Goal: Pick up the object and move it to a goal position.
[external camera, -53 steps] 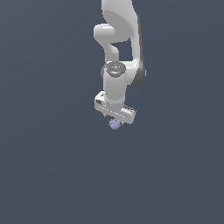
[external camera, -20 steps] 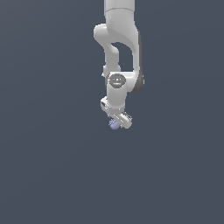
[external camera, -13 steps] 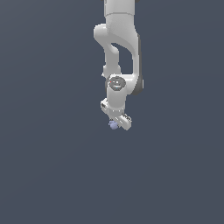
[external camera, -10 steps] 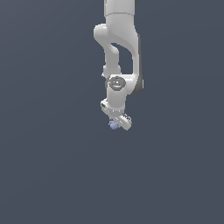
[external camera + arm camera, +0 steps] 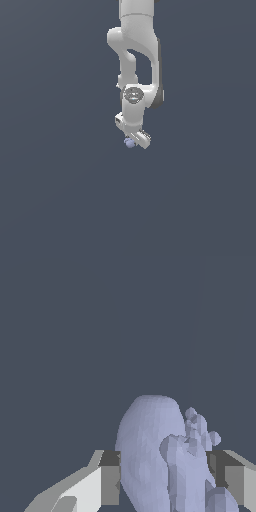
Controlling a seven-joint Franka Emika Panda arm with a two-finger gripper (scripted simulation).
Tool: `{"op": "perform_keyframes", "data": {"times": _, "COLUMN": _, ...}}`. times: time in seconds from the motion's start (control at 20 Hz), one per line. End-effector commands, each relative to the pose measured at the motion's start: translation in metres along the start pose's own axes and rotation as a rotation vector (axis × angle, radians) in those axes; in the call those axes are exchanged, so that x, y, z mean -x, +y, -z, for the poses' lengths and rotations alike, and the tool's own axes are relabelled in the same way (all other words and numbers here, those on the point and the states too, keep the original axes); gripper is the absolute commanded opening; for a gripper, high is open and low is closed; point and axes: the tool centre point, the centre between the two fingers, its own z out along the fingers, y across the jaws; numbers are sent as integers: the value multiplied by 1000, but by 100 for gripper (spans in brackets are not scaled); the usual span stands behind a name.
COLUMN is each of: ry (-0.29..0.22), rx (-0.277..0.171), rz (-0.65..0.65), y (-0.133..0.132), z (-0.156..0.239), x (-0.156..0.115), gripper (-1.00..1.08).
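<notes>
The object [image 5: 130,143] is a small pale lavender-blue bumpy lump. In the exterior view it peeks out just below the white gripper [image 5: 134,141] at the end of the hanging arm. In the wrist view the object [image 5: 155,456] fills the space between the two fingers [image 5: 110,478], which press on it from both sides. The gripper is shut on the object and holds it up in the air. Most of the object is hidden by the hand in the exterior view.
A plain dark grey-blue background [image 5: 60,190] surrounds the arm on all sides. The white arm [image 5: 137,50] comes down from the top of the exterior view. Nothing else shows.
The wrist has turned since 2.6 s ago, and the hand now sits at an angle. The held object has stayed in nearly the same spot. Over the last second almost nothing moved.
</notes>
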Motion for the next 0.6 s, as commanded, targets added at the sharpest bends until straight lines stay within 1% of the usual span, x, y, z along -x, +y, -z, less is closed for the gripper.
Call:
{"op": "perform_keyframes", "data": {"times": 0.0, "ry": 0, "rx": -1, "rz": 0, "y": -1, "z": 5, "x": -1, "gripper": -100}}
{"op": "perform_keyframes", "data": {"times": 0.25, "ry": 0, "rx": -1, "rz": 0, "y": -5, "z": 25, "x": -6, "gripper": -100}}
{"op": "perform_keyframes", "data": {"times": 0.55, "ry": 1, "rx": 0, "rz": -1, "y": -12, "z": 66, "x": -17, "gripper": -100}}
